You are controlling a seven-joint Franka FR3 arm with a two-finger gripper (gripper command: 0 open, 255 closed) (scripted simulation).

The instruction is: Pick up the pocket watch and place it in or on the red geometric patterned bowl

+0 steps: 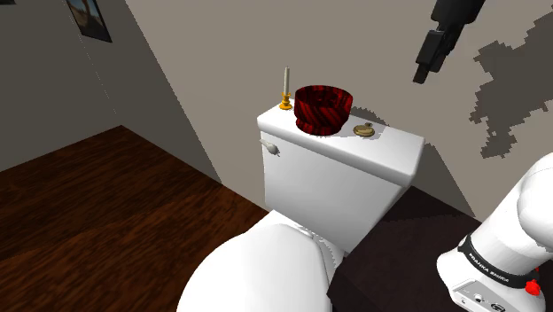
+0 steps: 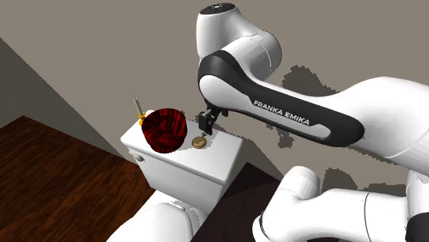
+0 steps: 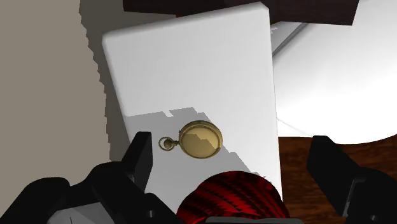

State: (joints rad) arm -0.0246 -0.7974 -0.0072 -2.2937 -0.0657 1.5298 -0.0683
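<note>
Closest to my wrist camera are the two black fingers of the gripper (image 3: 232, 145). They are spread wide with nothing between their pads, so the gripper is open and holding nothing. Past them lies the round brass-coloured pocket watch (image 3: 201, 140), flat on the white toilet tank lid (image 3: 191, 63) with its ring loop pointing toward one finger. It is clear of both fingers.

In the shoulder view the watch (image 1: 362, 130) sits at 3 o'clock from the dark red patterned bowl (image 1: 323, 108), near it but not touching. A gold candlestick with a pale candle (image 1: 285, 93) stands upright at 9 o'clock from the bowl. All three rest on the tank lid (image 1: 390, 146). The gripper (image 1: 434, 49) hangs at 1 o'clock from the watch, well above it and tilted.

From the second exterior view, the white forearm link (image 2: 289, 113) climbs from 4 o'clock toward 11 o'clock and bends at a rounded joint. From there the gripper (image 2: 205, 122) drops toward the watch (image 2: 199, 142), which lies beside the bowl (image 2: 163, 129).

I can read "FRANKA EMIKA" in white capitals on the forearm's dark band. The same wording runs along the arm's base (image 1: 492, 266) in the shoulder view.
</note>
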